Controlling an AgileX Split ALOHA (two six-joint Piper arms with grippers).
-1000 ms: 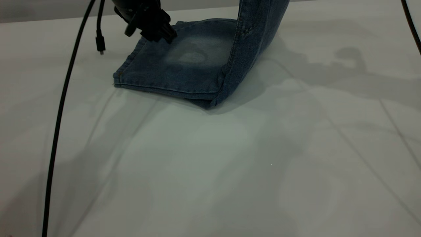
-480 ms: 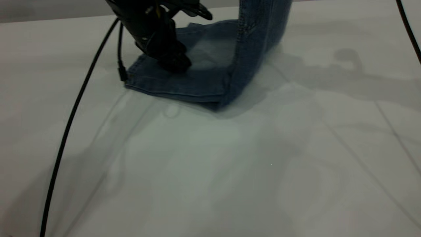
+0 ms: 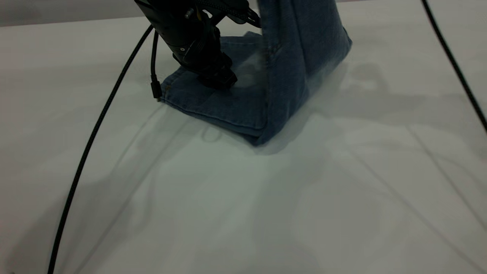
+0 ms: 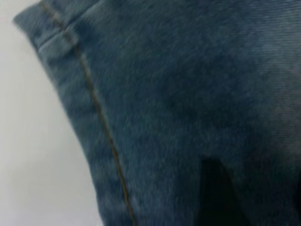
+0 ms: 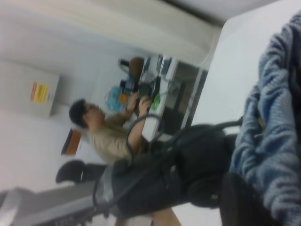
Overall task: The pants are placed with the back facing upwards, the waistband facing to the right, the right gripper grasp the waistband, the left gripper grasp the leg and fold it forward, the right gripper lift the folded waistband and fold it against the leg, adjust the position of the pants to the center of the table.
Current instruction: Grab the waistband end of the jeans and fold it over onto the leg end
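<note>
Pants half-lifted on the tabletop

The pants (image 3: 243, 102) are seen near the far middle of the tabletop (image 3: 266, 205), one part flat, the other raised upright. The left claw (image 3: 217, 80) is pressed down onto the flat denim; it is a little over half open. The waistband (image 5: 277, 141) is bunched against the right claw (image 5: 244, 202), whose grip cannot be told. No writing can be read.

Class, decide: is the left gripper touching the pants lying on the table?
Touching. The exterior view shows the left gripper pressed down on the flat part of the pants, with no gap visible between them.
</note>
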